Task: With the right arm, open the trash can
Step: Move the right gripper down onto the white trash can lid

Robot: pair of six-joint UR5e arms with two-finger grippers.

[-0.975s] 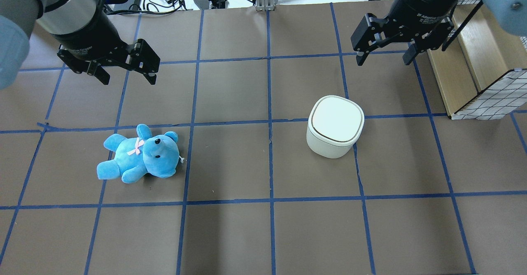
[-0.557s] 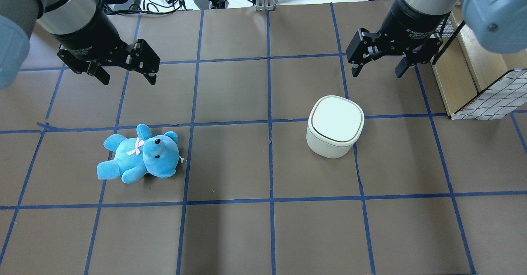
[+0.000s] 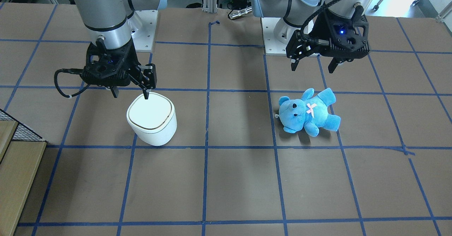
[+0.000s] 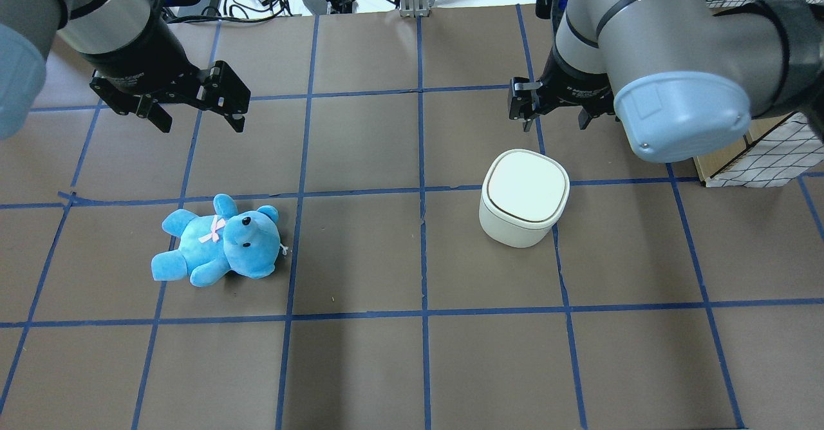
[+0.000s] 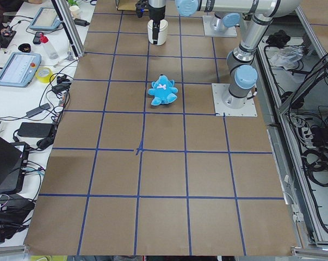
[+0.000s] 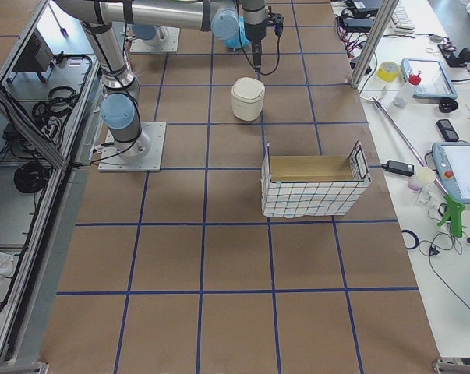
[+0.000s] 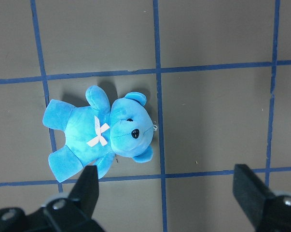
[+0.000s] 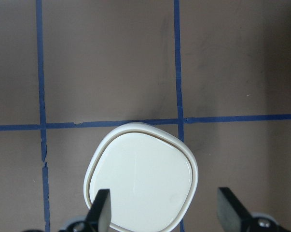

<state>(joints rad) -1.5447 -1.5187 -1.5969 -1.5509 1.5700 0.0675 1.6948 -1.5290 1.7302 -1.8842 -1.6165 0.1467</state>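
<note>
The white trash can (image 4: 524,195) stands on the brown table with its flat lid shut. It also shows in the front view (image 3: 152,117) and in the right wrist view (image 8: 143,176). My right gripper (image 4: 555,121) is open and empty, and it hovers above the can without touching it. In the front view the right gripper (image 3: 130,95) sits over the can's rim. In the right wrist view its fingers (image 8: 101,210) frame the lid's lower edge. My left gripper (image 4: 201,121) is open and empty, above the blue teddy (image 4: 219,240).
The teddy (image 3: 307,112) lies on its back on my left half of the table, about two tape squares from the can. A wire-mesh basket with a wooden floor (image 4: 772,153) stands at the table's right edge, near my right arm's elbow.
My right arm has swung left and forward, so its gripper now hangs over the can and its elbow cap fills the upper right. The gripper is still mostly open but has begun to close. The left arm has not moved.
</note>
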